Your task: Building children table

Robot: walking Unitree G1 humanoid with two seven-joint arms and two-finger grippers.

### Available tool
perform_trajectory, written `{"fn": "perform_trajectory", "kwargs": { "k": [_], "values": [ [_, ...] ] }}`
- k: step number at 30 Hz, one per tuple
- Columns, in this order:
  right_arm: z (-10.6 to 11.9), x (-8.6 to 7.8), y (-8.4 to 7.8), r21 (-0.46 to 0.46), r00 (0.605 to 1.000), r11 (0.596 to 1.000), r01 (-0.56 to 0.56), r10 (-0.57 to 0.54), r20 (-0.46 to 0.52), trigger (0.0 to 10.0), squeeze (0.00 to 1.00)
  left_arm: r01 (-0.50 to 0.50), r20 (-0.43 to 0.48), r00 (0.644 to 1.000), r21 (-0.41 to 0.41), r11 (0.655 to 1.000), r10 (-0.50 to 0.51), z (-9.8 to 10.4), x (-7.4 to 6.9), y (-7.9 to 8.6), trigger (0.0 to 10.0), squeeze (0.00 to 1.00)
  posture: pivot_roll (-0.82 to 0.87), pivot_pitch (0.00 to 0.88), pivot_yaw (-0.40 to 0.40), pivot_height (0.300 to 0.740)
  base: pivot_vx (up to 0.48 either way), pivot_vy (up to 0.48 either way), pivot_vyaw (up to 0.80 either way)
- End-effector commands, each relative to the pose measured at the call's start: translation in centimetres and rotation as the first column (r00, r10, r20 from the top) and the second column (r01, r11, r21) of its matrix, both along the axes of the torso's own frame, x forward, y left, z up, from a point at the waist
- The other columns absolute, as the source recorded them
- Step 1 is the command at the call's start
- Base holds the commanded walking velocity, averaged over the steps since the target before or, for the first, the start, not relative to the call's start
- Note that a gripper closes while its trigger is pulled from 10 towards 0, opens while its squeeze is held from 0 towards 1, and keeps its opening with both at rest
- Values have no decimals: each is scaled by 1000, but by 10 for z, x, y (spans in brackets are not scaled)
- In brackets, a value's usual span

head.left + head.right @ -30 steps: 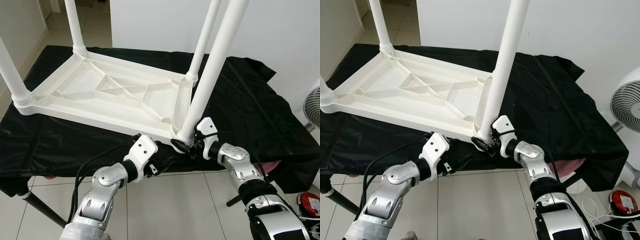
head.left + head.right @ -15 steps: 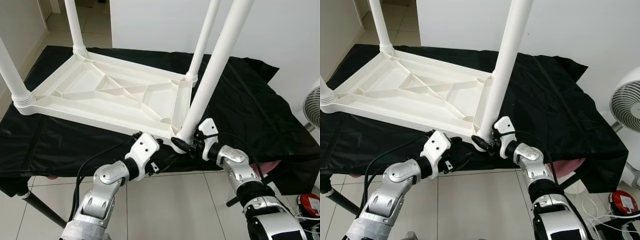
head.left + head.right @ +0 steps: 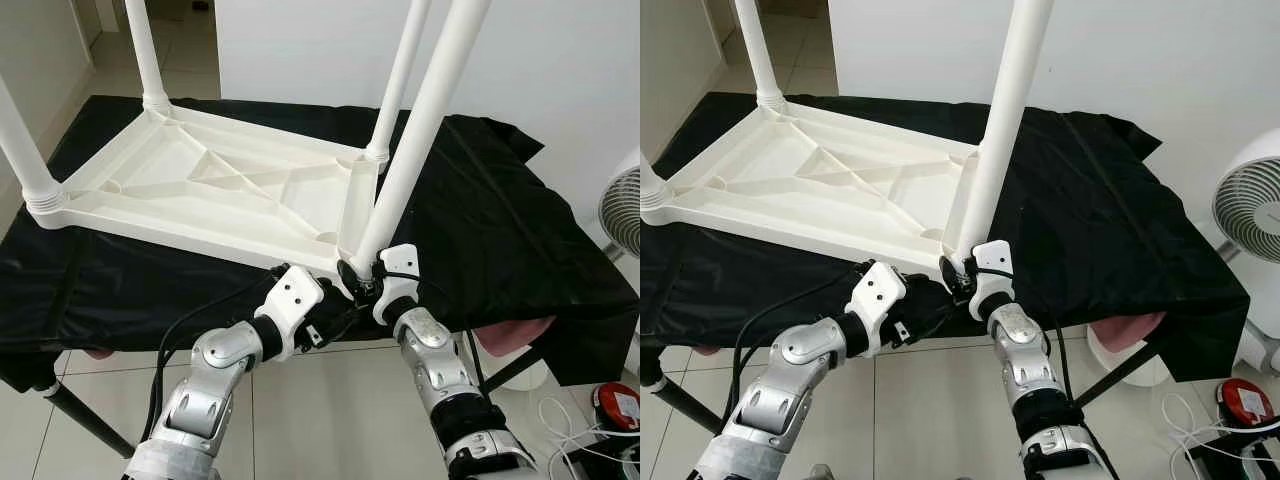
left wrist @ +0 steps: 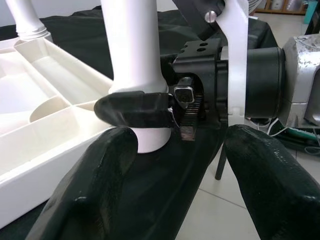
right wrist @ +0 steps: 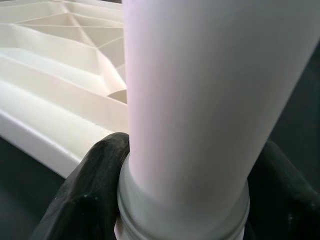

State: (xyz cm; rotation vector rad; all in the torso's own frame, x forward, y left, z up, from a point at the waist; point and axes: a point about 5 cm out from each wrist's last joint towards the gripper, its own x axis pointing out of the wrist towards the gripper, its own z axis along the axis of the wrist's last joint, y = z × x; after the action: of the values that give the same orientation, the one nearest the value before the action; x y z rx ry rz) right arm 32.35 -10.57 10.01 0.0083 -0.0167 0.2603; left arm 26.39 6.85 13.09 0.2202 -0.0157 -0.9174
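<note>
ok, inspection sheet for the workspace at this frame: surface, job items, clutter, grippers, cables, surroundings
Surface: black cloth draped over a stand, wrinkled.
Job's things: white tabletop lies upside down on the cloth; three legs stand in its far and left corners; near-right leg stands at its corner socket, leaning slightly.
Clutter: nothing seen on the cloth.
Grippers: right gripper shut on the near-right leg's base; left gripper open, close beside that base, not touching the leg.
Cables: black cable loops along the left arm; white cords on the floor.
Surroundings: tiled floor, white wall, fan at right, red object on the floor.
</note>
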Motion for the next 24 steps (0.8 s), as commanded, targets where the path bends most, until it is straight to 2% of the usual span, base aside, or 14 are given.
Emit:
{"fn": "perform_trajectory", "kwargs": {
  "k": [1,2,3,5,10,11,13,14,21,22,24],
  "values": [
    [-14,-4,-10,-1,986,989,149,-149,-73,10000,0,-93,18,996,-2,996,93,0,4,2,10000,0,39,32,-80,740,0,0,0],
    [-17,-6,1,17,974,979,203,-200,-111,10000,0,-91,17,996,-1,996,91,0,3,1,10000,0,40,32,-81,740,0,0,0],
    [-17,-6,1,17,974,979,203,-200,-111,10000,0,-91,17,996,-1,996,91,0,3,1,10000,0,40,32,-81,740,0,0,0],
    [-11,-7,12,16,989,991,131,-130,-66,10000,0,-87,16,996,-7,996,88,0,3,0,10000,0,41,31,-83,740,0,0,0],
    [1,-11,13,49,998,997,66,-66,-4,10000,0,-90,13,996,-8,996,90,-1,2,-1,10000,0,38,27,-89,740,0,0,0],
    [2,-12,12,46,998,997,54,-55,6,10000,647,-90,12,996,-9,996,90,-2,2,-1,10000,0,36,24,-90,740,0,0,0],
    [3,-12,11,44,999,998,47,-48,12,10000,647,-90,12,996,-9,996,90,-2,2,-1,10000,0,36,24,-90,740,0,0,0],
    [4,-13,9,55,999,998,37,-37,13,10000,1000,-90,12,996,-9,996,90,-2,2,-1,10000,0,36,20,-94,740,0,0,0],
    [9,-14,-5,11,999,1000,4,-5,47,10000,1000,-88,13,996,-10,996,88,-3,2,-3,10000,0,27,6,-103,740,0,0,0],
    [10,-15,-8,1,999,1000,-19,19,47,10000,0,-86,12,996,-9,996,86,-3,1,-3,10000,0,26,4,-101,740,0,0,0],
    [11,-16,-12,-15,996,998,-69,70,51,10000,0,-83,11,996,-6,997,83,-4,1,-2,10000,0,25,3,-103,740,0,0,0]
  ]
}}
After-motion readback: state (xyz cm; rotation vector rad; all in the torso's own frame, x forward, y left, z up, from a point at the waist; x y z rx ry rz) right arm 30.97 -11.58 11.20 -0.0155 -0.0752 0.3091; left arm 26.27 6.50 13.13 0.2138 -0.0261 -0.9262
